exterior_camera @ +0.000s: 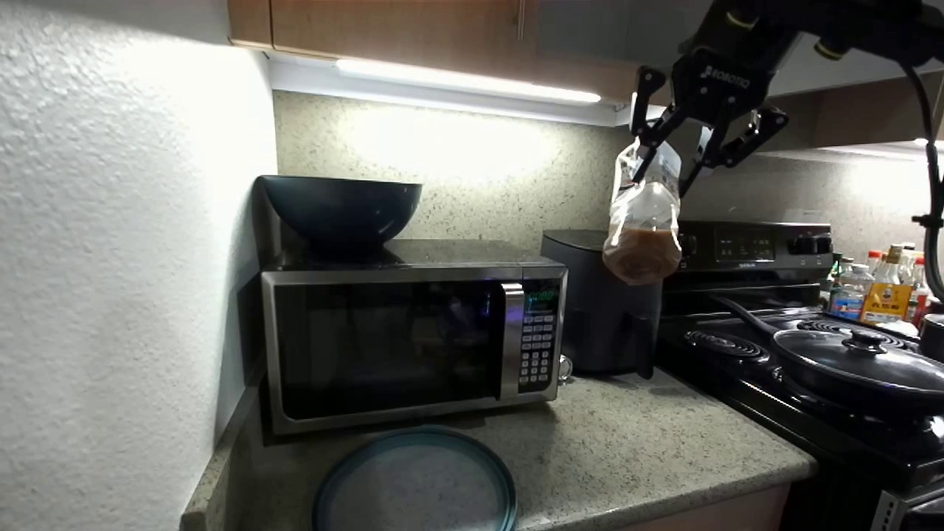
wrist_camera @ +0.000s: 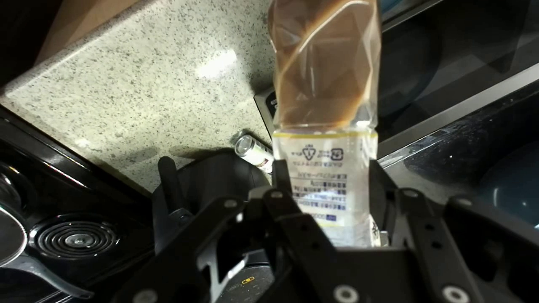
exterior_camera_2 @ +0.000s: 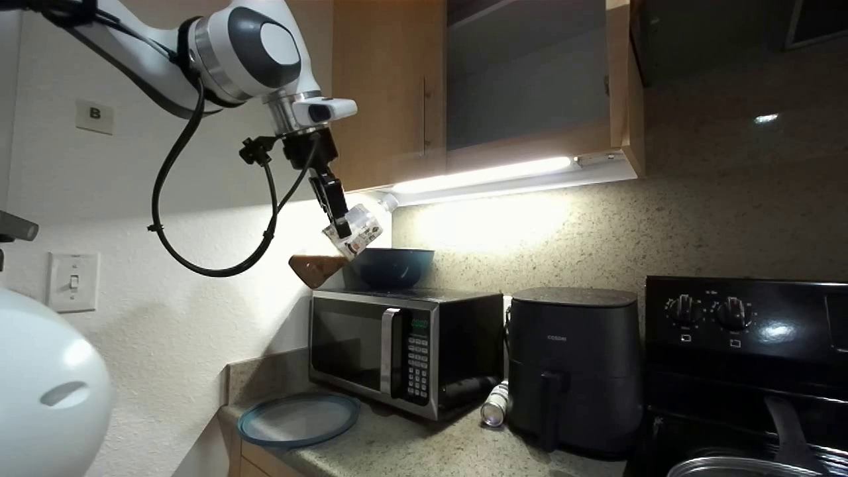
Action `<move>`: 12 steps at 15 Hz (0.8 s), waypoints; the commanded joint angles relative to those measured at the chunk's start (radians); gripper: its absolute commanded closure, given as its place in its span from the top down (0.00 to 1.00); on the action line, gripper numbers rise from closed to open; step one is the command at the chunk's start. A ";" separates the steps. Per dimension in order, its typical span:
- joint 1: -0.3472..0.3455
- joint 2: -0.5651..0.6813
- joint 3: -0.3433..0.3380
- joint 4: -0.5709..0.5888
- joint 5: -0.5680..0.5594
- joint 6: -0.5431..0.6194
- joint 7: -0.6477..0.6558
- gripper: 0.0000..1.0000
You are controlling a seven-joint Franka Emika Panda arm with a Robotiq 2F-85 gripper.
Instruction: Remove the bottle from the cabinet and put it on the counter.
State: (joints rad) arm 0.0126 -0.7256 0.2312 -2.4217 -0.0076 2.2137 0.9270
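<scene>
The bottle (exterior_camera: 644,254) is clear with a pale label and brown contents pooled in its base. In an exterior view the bottle (exterior_camera_2: 360,228) hangs tilted, base toward lower left, neck toward upper right. My gripper (exterior_camera: 660,181) is shut around its labelled middle; it also shows in the other views (exterior_camera_2: 341,225) (wrist_camera: 326,166). In the wrist view both fingers press the bottle's (wrist_camera: 324,84) sides. The bottle is in the air outside the wooden cabinet (exterior_camera_2: 387,99), below its door level and above the microwave's height. The speckled counter (exterior_camera: 627,435) lies below, also in the wrist view (wrist_camera: 168,75).
A microwave (exterior_camera: 398,346) bears a dark blue bowl (exterior_camera: 343,210). A black air fryer (exterior_camera_2: 573,371) stands beside it, with a small jar (exterior_camera_2: 495,404) lying between. A blue-rimmed round lid or plate (exterior_camera: 417,483) lies in front. The black stove (exterior_camera: 737,295) holds a lidded pan (exterior_camera: 863,361).
</scene>
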 commanded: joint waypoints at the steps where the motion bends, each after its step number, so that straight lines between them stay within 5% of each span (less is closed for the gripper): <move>1: -0.079 0.012 0.053 0.003 -0.062 -0.014 0.045 0.20; 10: -0.303 0.066 0.174 -0.052 -0.415 0.031 0.372 0.20; 12: -0.257 0.105 0.126 -0.049 -0.401 0.030 0.384 0.20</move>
State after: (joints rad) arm -0.2648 -0.6591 0.3835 -2.4659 -0.3839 2.2129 1.2543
